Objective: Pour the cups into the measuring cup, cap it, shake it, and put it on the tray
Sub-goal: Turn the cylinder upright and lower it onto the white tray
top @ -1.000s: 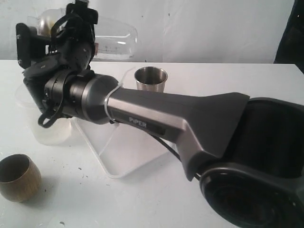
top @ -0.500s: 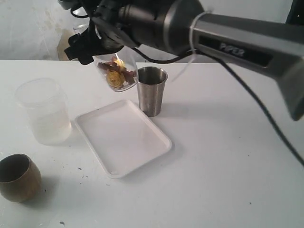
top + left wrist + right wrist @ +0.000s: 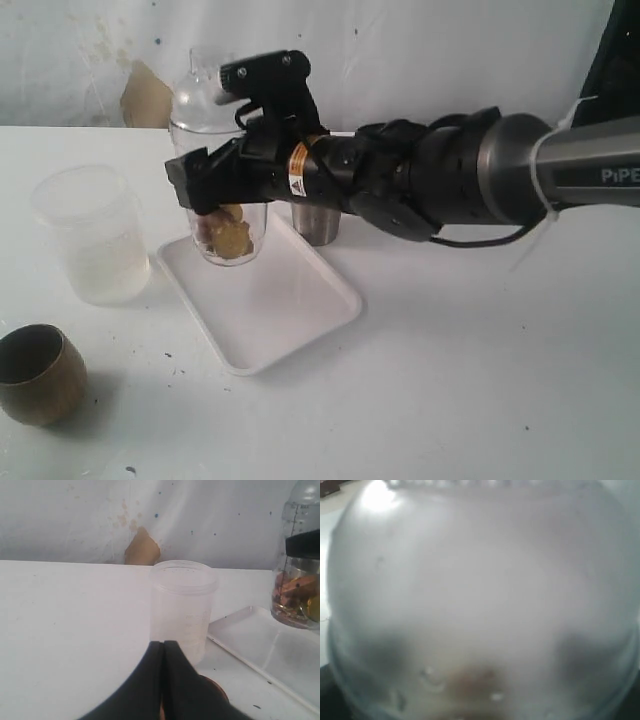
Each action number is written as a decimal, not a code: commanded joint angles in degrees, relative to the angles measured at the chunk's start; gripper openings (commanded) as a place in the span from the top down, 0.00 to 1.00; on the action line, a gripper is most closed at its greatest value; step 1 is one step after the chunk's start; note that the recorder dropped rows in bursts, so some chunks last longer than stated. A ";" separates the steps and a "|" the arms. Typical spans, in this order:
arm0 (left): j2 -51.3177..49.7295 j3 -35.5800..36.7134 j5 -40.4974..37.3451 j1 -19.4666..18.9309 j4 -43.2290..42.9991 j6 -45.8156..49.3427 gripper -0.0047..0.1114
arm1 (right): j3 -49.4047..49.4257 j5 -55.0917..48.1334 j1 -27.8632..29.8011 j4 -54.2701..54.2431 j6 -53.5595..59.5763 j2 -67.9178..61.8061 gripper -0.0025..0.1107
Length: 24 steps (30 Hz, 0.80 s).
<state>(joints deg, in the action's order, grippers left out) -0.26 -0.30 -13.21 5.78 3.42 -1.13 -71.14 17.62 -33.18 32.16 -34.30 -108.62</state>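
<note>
Tilted in midair 0.5 s ago, the measuring cup (image 3: 200, 110) now hangs upright above the tray (image 3: 290, 310), my right end effector (image 3: 215, 185) clamped around its middle. My left end effector (image 3: 163, 652) is closed, empty.

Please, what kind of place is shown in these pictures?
Most likely a robot test bench, not a home kitchen: a bare white table, a stained white backdrop behind it, and only a few props, such as the tray and the measuring cup that the right gripper holds.

Right arm (image 3: 470, 180) stretched across, fingers (image 3: 200, 186) clamped; left fingers (image 3: 149, 682) (black) pressed together.
</note>
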 commanded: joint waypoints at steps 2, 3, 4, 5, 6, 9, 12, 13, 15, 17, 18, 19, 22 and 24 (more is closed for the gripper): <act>0.26 0.30 -0.09 0.20 -0.03 -0.04 0.96 | 5.30 13.13 0.66 -14.26 15.63 -0.24 0.98; 0.26 0.30 -0.09 0.20 -0.03 -0.04 0.96 | 6.37 15.61 0.66 -17.27 17.48 -0.36 0.98; 0.26 0.30 -0.09 0.20 -0.03 -0.04 0.96 | 7.97 17.74 0.66 -19.76 21.21 -0.48 0.98; 0.26 0.30 -0.09 0.20 -0.03 -0.04 0.96 | 9.04 19.71 0.66 -21.68 23.21 -0.62 0.98; 0.26 0.30 -0.09 0.20 -0.03 -0.04 0.96 | 10.40 21.29 0.66 -23.46 25.02 -0.87 0.98; 0.26 0.30 -0.09 0.20 -0.03 -0.04 0.96 | 13.75 26.71 0.66 -29.42 26.99 -1.58 0.98; 0.26 0.30 -0.09 0.20 -0.03 -0.04 0.96 | 14.95 27.71 0.66 -30.40 27.47 -2.80 0.98; 0.26 0.30 -0.09 0.20 -0.03 -0.04 0.96 | 15.05 27.71 0.66 -30.13 28.29 -3.47 0.98; 0.26 0.30 -0.09 0.20 -0.03 -0.04 0.96 | 15.19 27.94 0.66 -29.12 28.55 -4.72 0.98; 0.26 0.30 -0.09 0.20 -0.03 -0.04 0.96 | 15.19 29.96 0.66 -29.04 28.55 -6.43 0.98; 0.26 0.30 -0.09 0.20 -0.03 -0.04 0.96 | 15.19 31.04 0.66 -28.85 28.55 -7.32 0.98; 0.26 0.30 -0.09 0.20 -0.03 -0.04 0.96 | 15.19 31.83 0.66 -28.68 28.55 -8.11 0.98; 0.26 0.30 -0.09 0.20 -0.03 -0.04 0.96 | 15.19 32.19 0.55 -28.60 28.55 -9.52 0.98; 0.26 0.30 -0.09 0.20 -0.03 -0.04 0.96 | 15.19 32.07 0.55 -27.42 28.55 -10.27 0.98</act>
<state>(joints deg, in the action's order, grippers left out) -0.26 -0.30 -13.21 5.78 3.42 -1.13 -56.02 46.65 -32.96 3.49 -6.30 -118.45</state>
